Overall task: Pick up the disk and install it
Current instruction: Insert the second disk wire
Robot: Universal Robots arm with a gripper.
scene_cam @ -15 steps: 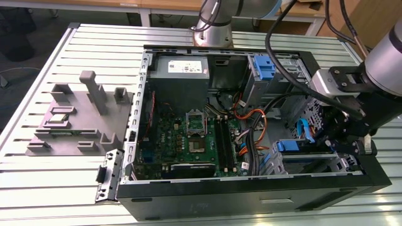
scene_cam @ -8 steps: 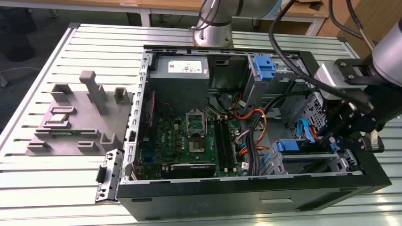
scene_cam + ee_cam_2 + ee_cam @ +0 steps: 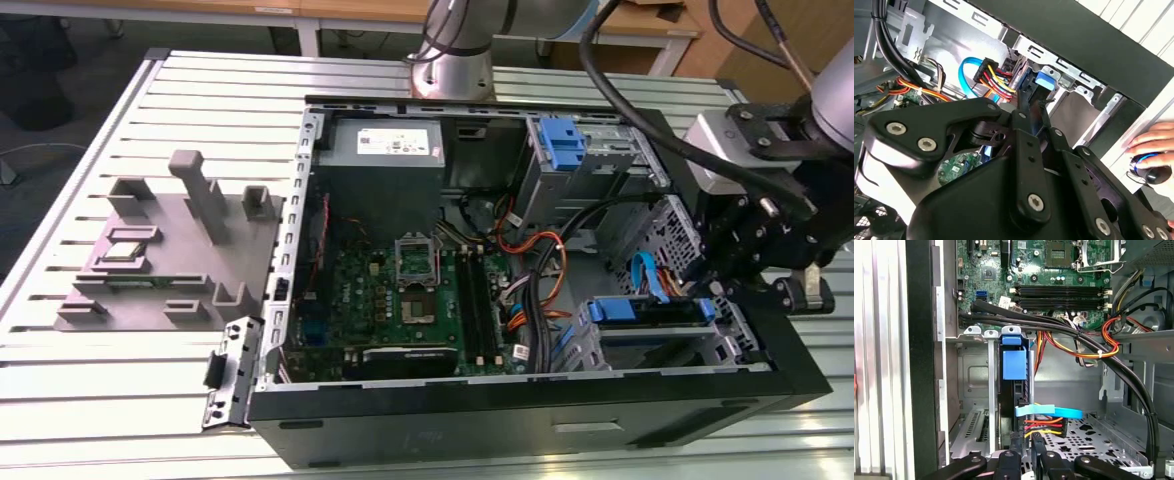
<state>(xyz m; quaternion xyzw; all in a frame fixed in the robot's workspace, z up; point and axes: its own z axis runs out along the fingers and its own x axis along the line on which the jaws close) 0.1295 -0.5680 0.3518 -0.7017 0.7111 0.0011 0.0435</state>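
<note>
Black linkages of the hand [image 3: 1024,452] fill the foreground in both wrist views, its 2 fingers [image 3: 1030,97] drawn close together at the rear edge of the disk [image 3: 1014,390]; whether they actually clamp it I cannot tell. Seated on edge in the drive cage [image 3: 667,335], at about 4 o'clock inside the computer case [image 3: 441,410] on the slatted bench [image 3: 120,400], the disk shows its blue carrier [image 3: 650,310].
</note>
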